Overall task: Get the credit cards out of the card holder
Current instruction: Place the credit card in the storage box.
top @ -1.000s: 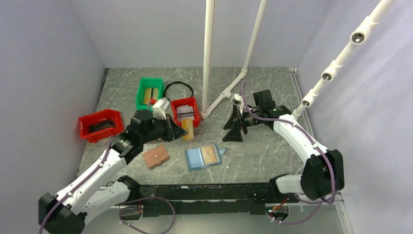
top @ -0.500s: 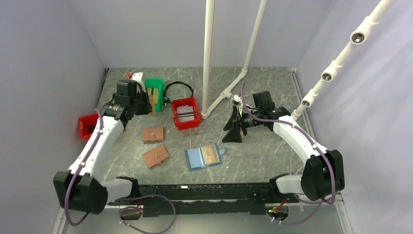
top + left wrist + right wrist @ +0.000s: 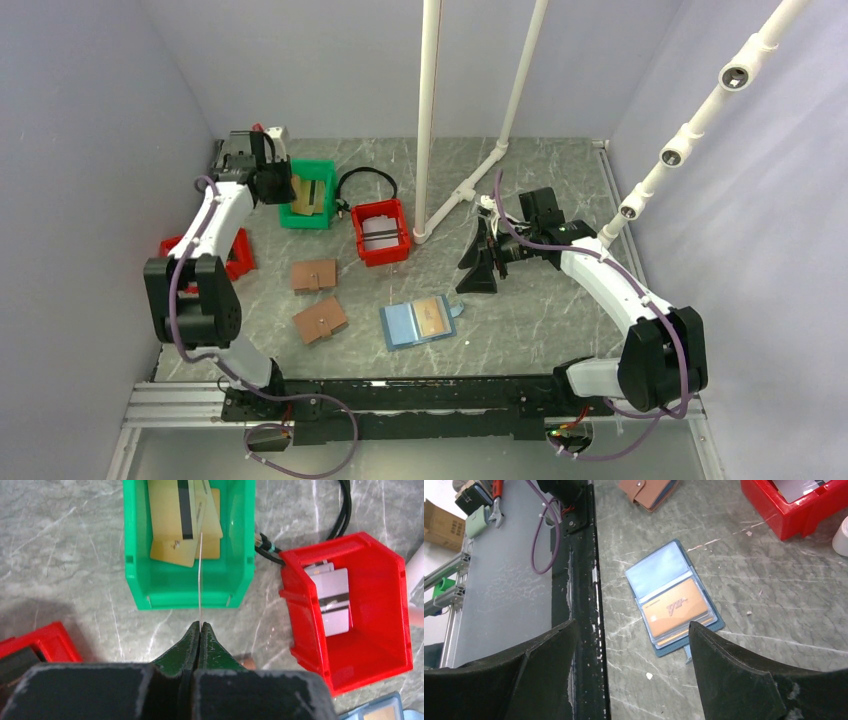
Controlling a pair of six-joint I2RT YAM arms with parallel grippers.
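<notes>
Cards lie in at least 4 places, the red bin right of the green one among them. A few overlap loosely in the green bin. 1 card is clenched edge-on in the left gripper, above the bin's near wall. At least 1 more sits in a pocket of the holder, which lies open on the bench near the arm bases. The right gripper hangs above the bench beside the holder, jaws spread wide and grasping nothing. Each card looks light, thin, stiff but springy, and slick, so it should slide easily yet be hard to lift off a flat surface. The best hold is probably a pinch on an edge standing proud of the pocket, with the light, floppy holder pinned so it does not drag along. Edges under the top card hint at more stacked below, but they cannot be counted. The held card shows only as a thin line, so its face is unreadable, and the bin's far end is cut off in the wrist view.
</notes>
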